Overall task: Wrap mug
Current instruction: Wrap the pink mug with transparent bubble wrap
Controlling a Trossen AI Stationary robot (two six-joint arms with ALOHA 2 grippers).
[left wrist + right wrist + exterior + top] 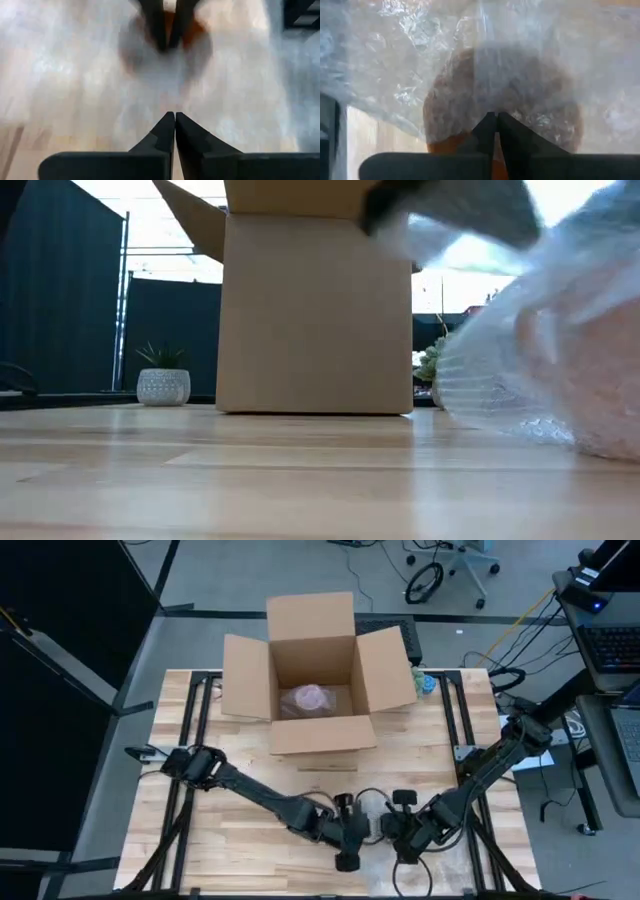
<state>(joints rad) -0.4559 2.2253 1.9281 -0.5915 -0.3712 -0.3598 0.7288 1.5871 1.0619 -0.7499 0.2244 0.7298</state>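
Note:
A brown-orange mug (502, 100) lies under a clear sheet of bubble wrap (400, 55) near the table's front edge. In the low view the wrap (520, 370) bulges over it at the right. My left gripper (362, 830) and my right gripper (388, 830) face each other there, tips close together, both shut. The left wrist view shows my left gripper (175, 117) in front of the blurred wrap (90, 75). Beyond it are the right gripper's fingers (156, 25) against the mug (197, 32). My right gripper (496, 117) sits right at the covered mug. My left gripper is shut with the bubble wrap (175, 95) all round its tips, coming level from the table's left. The blur hides which part of the sheet it has. My right gripper pinches the wrap at a fold (485, 107) lying over the mug's side, coming level from the table's right. The mug rests on the table under the wrap.
An open cardboard box (312, 735) stands at the table's far middle, flaps spread, with a pinkish wrapped bundle (310, 698) inside. A small green thing (428, 683) sits beside its right flap. Bare wood lies between the box and the grippers.

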